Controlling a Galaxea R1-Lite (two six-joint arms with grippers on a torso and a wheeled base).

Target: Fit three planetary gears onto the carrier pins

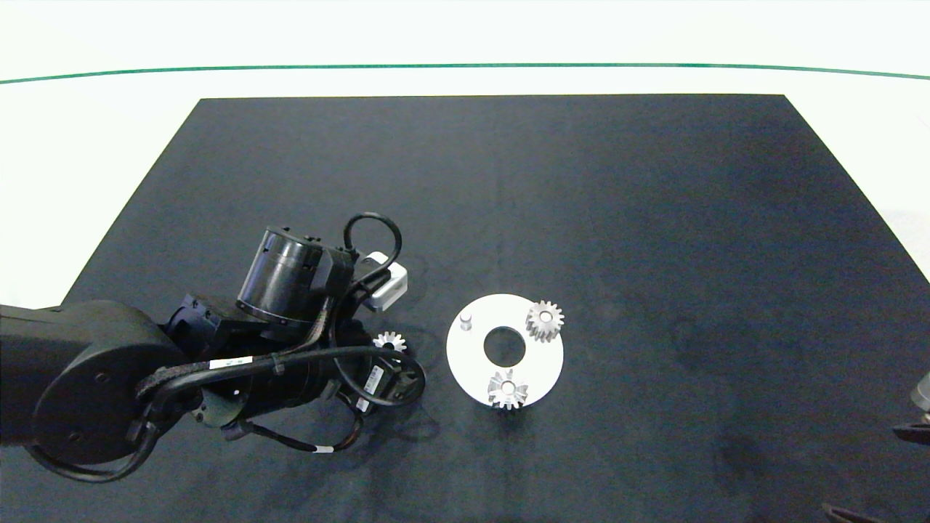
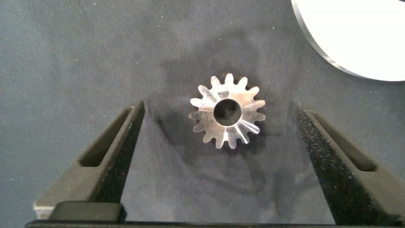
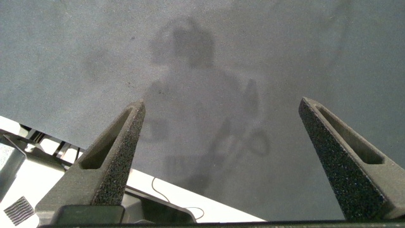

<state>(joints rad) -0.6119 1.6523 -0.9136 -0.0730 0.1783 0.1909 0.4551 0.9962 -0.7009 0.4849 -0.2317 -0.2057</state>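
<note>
A black mat (image 1: 508,181) covers most of the white table (image 1: 87,145), and a thin green line (image 1: 465,66) runs along the table's far side. The left arm (image 1: 87,378) is the biggest thing on the mat, reaching in low from the left edge with black cables looped around its wrist. Its gripper (image 2: 221,161) hangs over the mat just to the left of the white carrier disc (image 1: 538,359), jaws spread wide, with the foam-lined fingers (image 2: 123,161) standing to either side of a loose planetary gear (image 2: 226,118) and not touching it. That gear lies flat on the mat, bore upward, close beside the disc's rim but off it.

The disc lies near the middle of the mat, with a round central hole (image 1: 504,346). Two silver gears already sit on it: one at the far right part of the disc (image 1: 544,320), one at the near edge (image 1: 507,389). The third carrier pin (image 1: 466,320), a short pale peg, stands bare at the disc's far left.

The right gripper (image 3: 221,164) is parked at the mat's near right corner, well apart from the disc, its fingers set wide over bare mat with nothing between them.
</note>
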